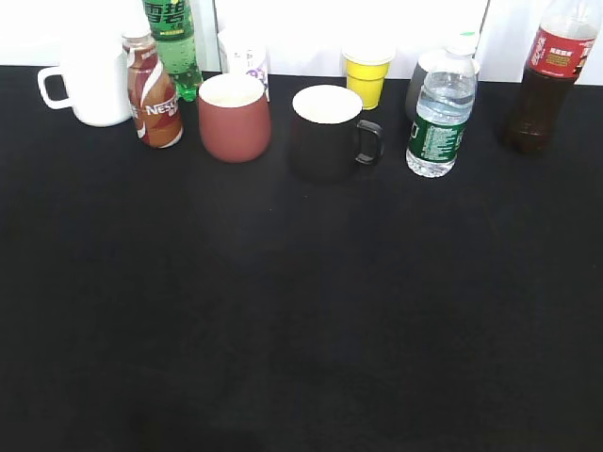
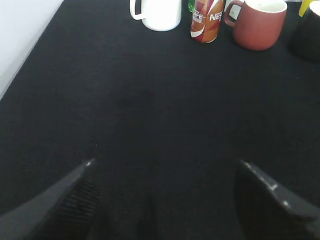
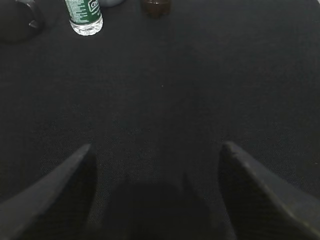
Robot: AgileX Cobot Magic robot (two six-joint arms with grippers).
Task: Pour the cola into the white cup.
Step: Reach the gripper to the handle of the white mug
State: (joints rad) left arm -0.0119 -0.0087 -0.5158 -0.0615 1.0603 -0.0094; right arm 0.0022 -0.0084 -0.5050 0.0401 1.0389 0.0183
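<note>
Cola [image 1: 551,80] stands far ahead of my right gripper [image 3: 156,192], in line with it, at the back edge of the black table [image 1: 301,311]; from my right wrist I see only its dark base [image 3: 156,7] at the top of the view. My right fingers [image 3: 55,192] are spread wide over bare cloth, holding nothing. A water bottle [image 3: 84,17] with a green label stands ahead and to the left of that gripper, well apart from the cola.

My left gripper [image 2: 165,200] is spread wide too and empty, its fingers [image 2: 65,197] well above the table. Far ahead of it, slightly left, sits the white cup [image 2: 161,13], upright, its handle pointing left. Just to the cup's right stands a Nescafe bottle [image 2: 206,21], then a maroon cup [image 2: 259,24], then a black mug [image 1: 327,132] further right. Behind them I see a green soda bottle [image 1: 172,45] and a yellow cup [image 1: 366,75]. The cola and the white cup are at opposite ends of the row, well apart.
</note>
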